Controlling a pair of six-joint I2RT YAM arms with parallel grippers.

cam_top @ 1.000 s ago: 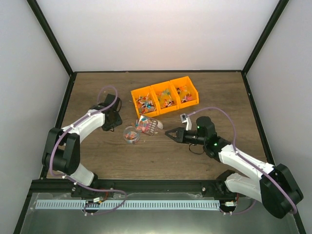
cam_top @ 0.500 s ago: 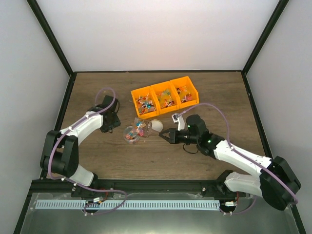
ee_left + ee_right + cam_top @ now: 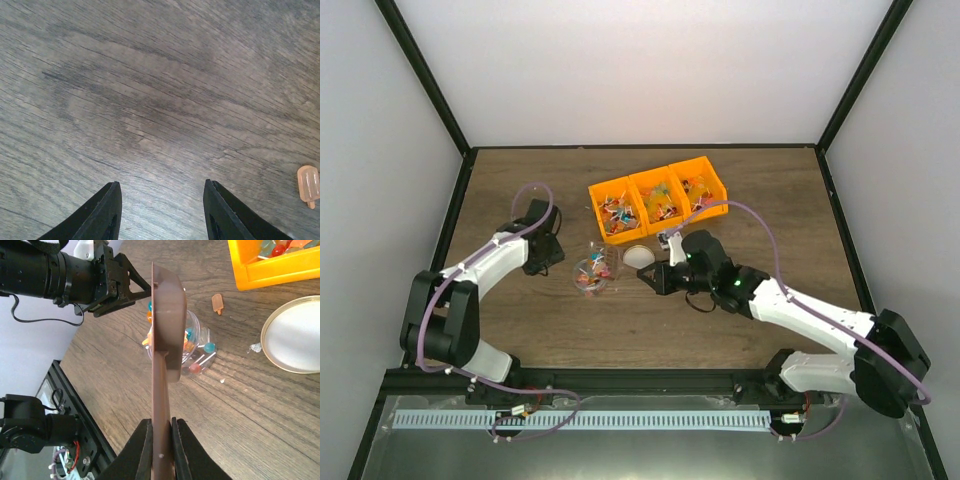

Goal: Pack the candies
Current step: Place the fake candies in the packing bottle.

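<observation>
Your right arm (image 3: 790, 305) has edged left over the last 1 second, carrying the brown scoop (image 3: 167, 330) in front of the orange bin (image 3: 280, 271) closer to the clear jar (image 3: 198, 322). The right jaws are clenched on the scoop's handle, and the scoop stands on edge with its bowl against the jar's mouth. Some candies (image 3: 207, 347) sit inside the jar, and more fill the bin's 3 compartments. 1 pale orange, lolly-shaped sweet (image 3: 308, 184) lies loose on the bench (image 3: 150, 75) between the jar and the bin. The round cream lid (image 3: 638, 256) lies flat just right of the jar, apart from it. Your left arm (image 3: 490, 255) reaches in from the other side. The left jaws are released, part open over bare wood and pointing toward the jar, grasping nothing.
</observation>
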